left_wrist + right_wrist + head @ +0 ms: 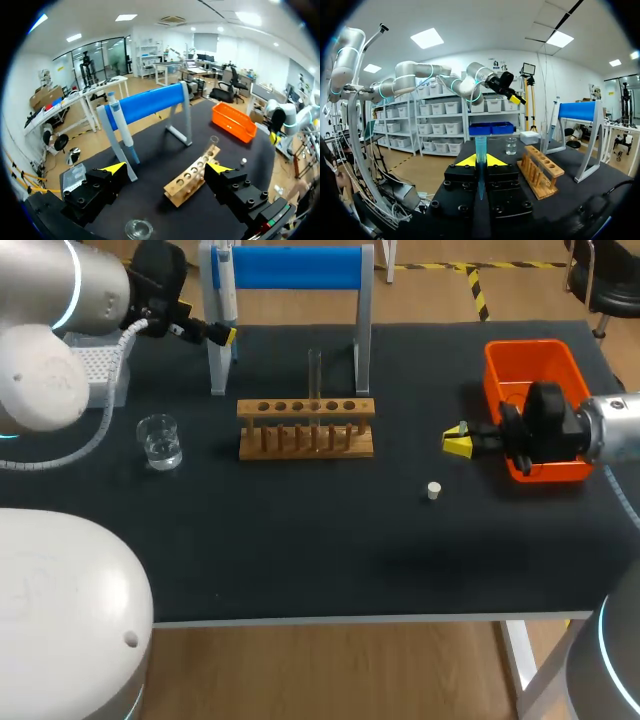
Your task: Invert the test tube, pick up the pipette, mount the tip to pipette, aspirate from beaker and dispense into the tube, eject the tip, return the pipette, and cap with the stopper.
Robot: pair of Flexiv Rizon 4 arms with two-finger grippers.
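A clear test tube (315, 378) stands upright in the wooden rack (305, 426), mid-table. The pipette (225, 265) hangs on the blue-topped stand (295, 268) at the back. My left gripper (222, 335) hovers open by the stand's left leg; in its wrist view the gripper (167, 170) is empty, with the pipette (120, 125) ahead of it. My right gripper (458, 442) sits left of the orange bin (535, 360), shut on a blue pipette tip (480, 152) that points out between its fingers. The water beaker (160, 440) is at the left. The white stopper (433, 490) lies in front.
A tip box (95, 365) sits at the back left corner under my left arm. The stand's legs (362, 340) rise just behind the rack. The table's front edge (350, 620) runs across the foreground.
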